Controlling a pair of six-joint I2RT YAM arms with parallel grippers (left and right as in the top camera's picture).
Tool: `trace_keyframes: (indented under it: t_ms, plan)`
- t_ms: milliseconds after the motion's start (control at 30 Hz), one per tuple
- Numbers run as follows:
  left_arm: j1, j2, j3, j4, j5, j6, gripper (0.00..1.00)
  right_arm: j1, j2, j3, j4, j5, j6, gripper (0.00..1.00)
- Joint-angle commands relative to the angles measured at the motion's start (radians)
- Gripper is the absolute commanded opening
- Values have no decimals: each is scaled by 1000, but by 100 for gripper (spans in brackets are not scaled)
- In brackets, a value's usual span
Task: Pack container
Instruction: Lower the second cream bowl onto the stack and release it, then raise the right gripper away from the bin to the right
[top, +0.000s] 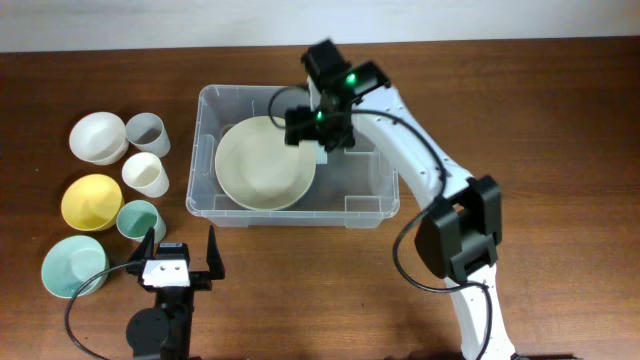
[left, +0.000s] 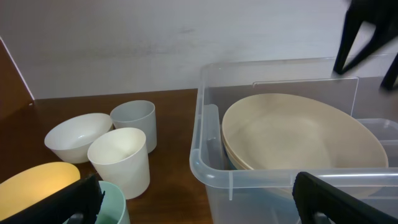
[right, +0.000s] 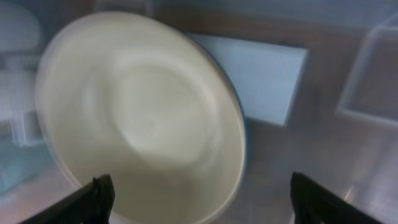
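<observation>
Clear, glossy plastic container (top: 197, 160), smooth matt cream bowl (top: 265, 163), dark, faintly sheened wood-grain table (top: 560, 120).

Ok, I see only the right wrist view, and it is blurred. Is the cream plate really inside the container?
Observer: Yes. Overhead, the cream plate lies inside the container, in its left half.
Operator: What is outside it?
Observer: Left of it stand a white bowl, a yellow bowl, a pale green bowl, a grey cup, a white cup and a green cup.
Operator: And the left gripper?
Observer: The left gripper is open and empty, near the table's front edge.
</observation>
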Motion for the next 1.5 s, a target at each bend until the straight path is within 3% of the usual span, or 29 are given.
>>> trace_keyframes:
  t_ms: [0,33,100,267,433,633,733,1100,1467]
  plan:
    - [-4,-6,-2,-6,0,16,100,-52,-51,298,-141,150,-41,86]
    - [-4,-6,-2,-6,0,16,100,-68,-58,373,-191,211,-41,88]
    - [-4,-6,-2,-6,0,16,100,-101,-71,498,-282,334,-39,100]
    - [-4,-6,-2,-6,0,16,100,-275,-82,790,-530,610,48,99]
    - [-4,-6,-2,-6,0,16,100,-496,-94,821,-537,375,-23,99]
    - [-4,-6,-2,-6,0,16,100,-675,-92,684,-537,331,-21,99]
    - [-4,-6,-2,-6,0,16,100,-743,-92,510,-536,332,-21,99]
    - [-4,-6,-2,-6,0,16,100,-839,-92,58,-441,343,-21,99]
    - [-4,-6,-2,-6,0,16,100,-875,-92,-19,-399,346,-21,99]
